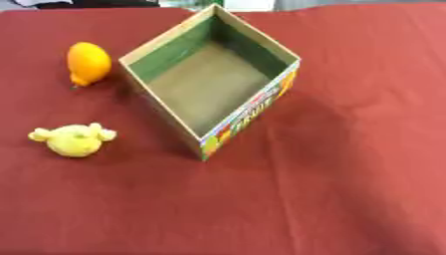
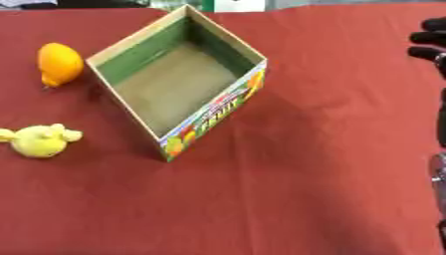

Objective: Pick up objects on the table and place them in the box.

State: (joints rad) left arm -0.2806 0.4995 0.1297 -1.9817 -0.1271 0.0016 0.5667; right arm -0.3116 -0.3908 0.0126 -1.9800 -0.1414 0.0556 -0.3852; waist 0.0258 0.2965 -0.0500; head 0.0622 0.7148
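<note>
An open cardboard box [image 1: 209, 82] sits cornerwise on the red tablecloth [image 1: 348, 189], its printed side facing us and its inside bare; we take it as our landmark. To the left of the box, near its far-left wall, lies an orange lemon-shaped fruit [image 1: 88, 63], apart from the cardboard. Nearer us, left of the box's near corner and well apart from it, rests a small yellow soft toy [image 1: 74, 140]. Both pieces lie on the cloth, neither yet in the box, so we judge the task not begun or only starting.

Far to the right of the box, at the edge of the right eye view, we see a dark part of the right hand [image 2: 429, 44]; too little shows for us to tell whether its fingers are released, clenched or grasping. The left hand shows in neither view.

We judge the box's turned setting leaves its open top reachable from either side. With both pieces lying left of the box, the left hand would seem the nearer one for the first pick; the toy's soft body may give under the fingers, while the fruit may roll.
</note>
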